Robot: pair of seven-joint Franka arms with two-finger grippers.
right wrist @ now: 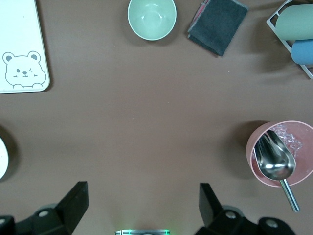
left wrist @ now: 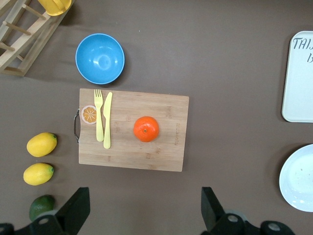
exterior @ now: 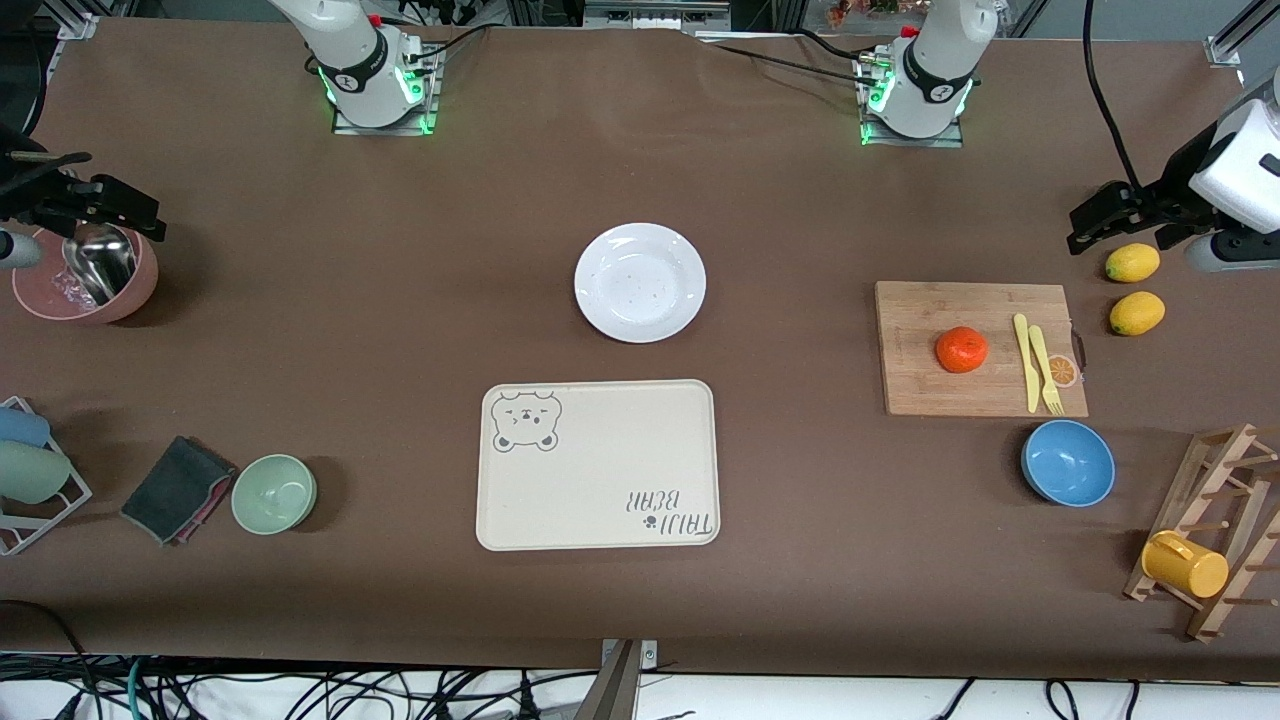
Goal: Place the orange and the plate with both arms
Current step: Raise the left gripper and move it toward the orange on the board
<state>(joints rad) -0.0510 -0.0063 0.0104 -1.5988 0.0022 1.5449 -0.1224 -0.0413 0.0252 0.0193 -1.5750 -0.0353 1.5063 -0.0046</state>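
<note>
resting on cutting board [left wrist: 133, 129]: orange [left wrist: 146, 129] | left tool [left wrist: 142, 210] open, above table just beside | right tool [right wrist: 142, 208] open

- The plate [left wrist: 299, 178] is chopped off by the edge in the left wrist view, and only a thin sliver is seen in the right wrist view.
- The bear tray [right wrist: 22, 46] is cropped in both wrist views, its lettering cut short.
- The fingers and part of the body [left wrist: 78, 208] of the left gripper [left wrist: 144, 210] are shown.
- The yellow cup [left wrist: 55, 6] is mostly cut off.
- The wire rack [exterior: 30, 480] runs off the front view's edge.
</note>
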